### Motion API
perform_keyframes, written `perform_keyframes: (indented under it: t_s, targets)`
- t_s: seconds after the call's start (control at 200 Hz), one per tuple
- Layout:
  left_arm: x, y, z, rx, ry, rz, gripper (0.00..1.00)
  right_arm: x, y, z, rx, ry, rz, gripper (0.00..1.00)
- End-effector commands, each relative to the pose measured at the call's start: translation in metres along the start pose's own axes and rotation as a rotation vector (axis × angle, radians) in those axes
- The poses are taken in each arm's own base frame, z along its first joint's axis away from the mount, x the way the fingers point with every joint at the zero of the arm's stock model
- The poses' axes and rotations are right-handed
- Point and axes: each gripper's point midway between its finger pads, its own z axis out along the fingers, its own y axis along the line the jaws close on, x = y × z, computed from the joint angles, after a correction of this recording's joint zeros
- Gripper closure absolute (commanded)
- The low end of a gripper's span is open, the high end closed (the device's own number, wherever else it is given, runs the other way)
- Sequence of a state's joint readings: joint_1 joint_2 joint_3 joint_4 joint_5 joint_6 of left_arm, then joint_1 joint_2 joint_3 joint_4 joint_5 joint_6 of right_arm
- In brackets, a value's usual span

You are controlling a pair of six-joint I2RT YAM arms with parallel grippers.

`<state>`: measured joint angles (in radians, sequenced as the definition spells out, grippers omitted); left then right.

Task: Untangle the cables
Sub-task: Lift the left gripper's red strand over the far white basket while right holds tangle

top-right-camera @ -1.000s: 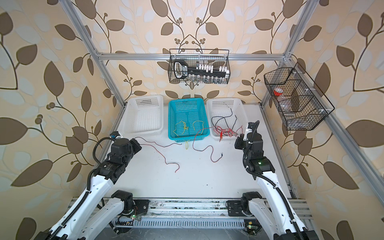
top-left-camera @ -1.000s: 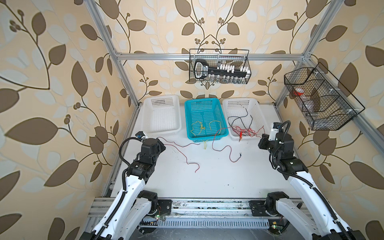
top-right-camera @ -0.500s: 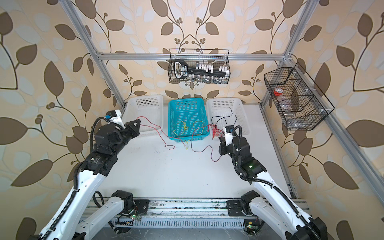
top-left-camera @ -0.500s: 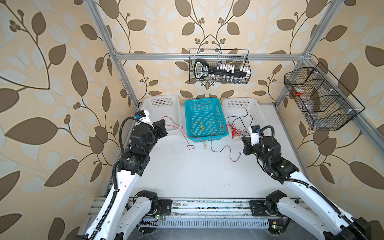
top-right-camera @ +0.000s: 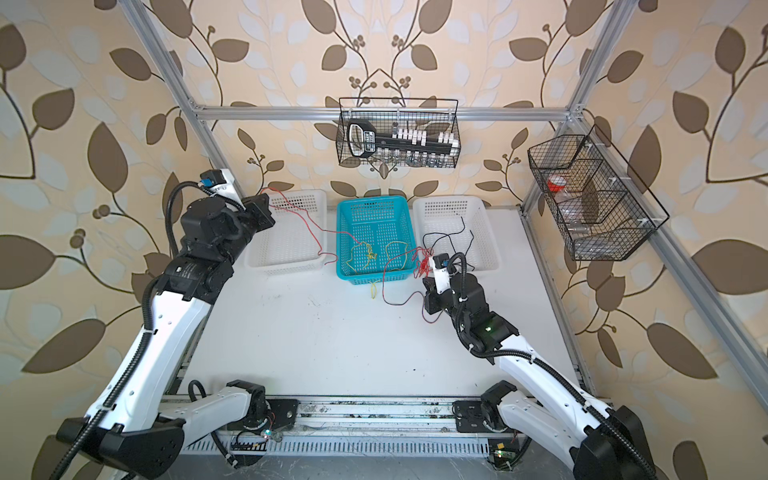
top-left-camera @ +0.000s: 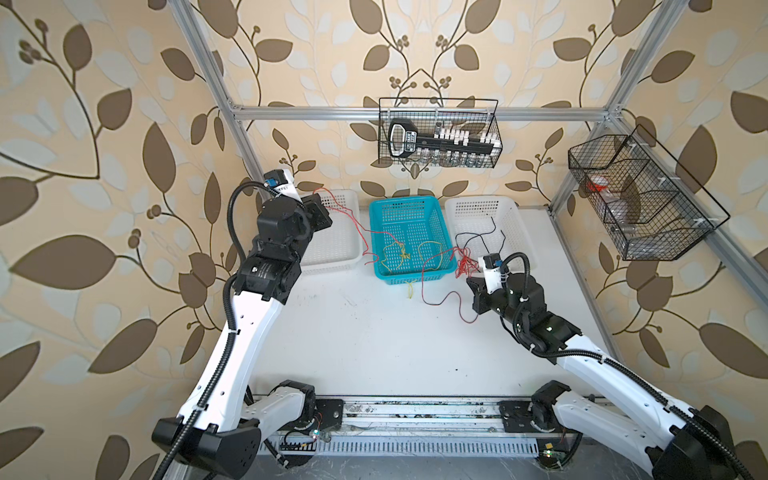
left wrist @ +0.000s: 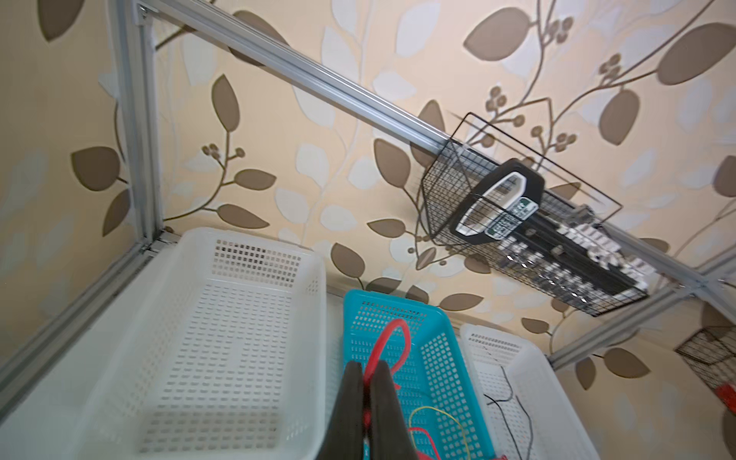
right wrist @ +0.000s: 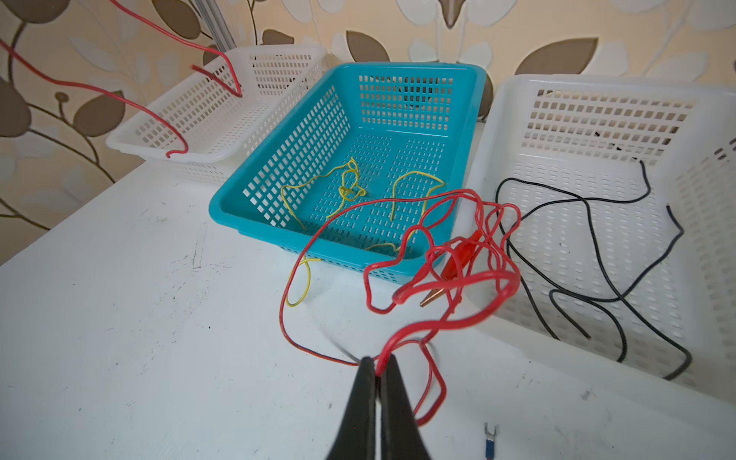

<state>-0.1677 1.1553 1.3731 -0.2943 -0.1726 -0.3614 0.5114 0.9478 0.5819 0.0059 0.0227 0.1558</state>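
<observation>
Currently | left gripper (left wrist: 364, 398), lower centre, pinching red cable (left wrist: 378, 350) | right gripper (right wrist: 379, 370) pinching red tangle (right wrist: 462, 255) | light, limp, likely to snag; hold beside the knot

Left wrist view: the picture's edge crops the left claw (left wrist: 367, 368), and the red cable (left wrist: 388, 330) pinched in it is blurred. Right wrist view: the right claw (right wrist: 377, 362) is cropped likewise, the red loop (right wrist: 513, 280) it grips is smeared close to the fingers, and a blue fork terminal (right wrist: 489, 444) is cut off at the edge. In both top views each grip is too small to make out, as are the contents of the side wire rack (top-left-camera: 665, 245)
</observation>
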Motion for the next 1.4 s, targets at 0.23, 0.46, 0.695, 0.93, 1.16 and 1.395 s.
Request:
perform_keyframes:
  t_s: [0.23, 0.46, 0.695, 0.93, 1.16, 1.395]
  targets:
    - [-0.031, 0.071, 0.057, -0.315, -0.052, 0.149, 1.0, 0.012, 0.022, 0.011, -0.059, 0.034, -0.014, 1.0]
    - [0.008, 0.133, 0.106, -0.427, 0.069, 0.101, 1.0, 0.014, 0.034, 0.018, -0.085, 0.055, -0.029, 1.0]
    - [0.089, 0.167, 0.135, -0.479, 0.274, 0.036, 1.0, 0.014, 0.041, 0.022, -0.101, 0.059, -0.033, 1.0]
    - [0.148, 0.18, 0.145, -0.487, 0.433, -0.025, 0.94, 0.012, 0.042, 0.021, -0.103, 0.051, -0.037, 1.0]
    - [0.175, 0.193, 0.141, -0.537, 0.512, -0.031, 0.87, 0.015, 0.043, 0.022, -0.109, 0.051, -0.035, 1.0]
    - [0.199, 0.193, 0.131, -0.527, 0.588, -0.07, 0.72, 0.017, 0.043, 0.023, -0.111, 0.053, -0.036, 1.0]
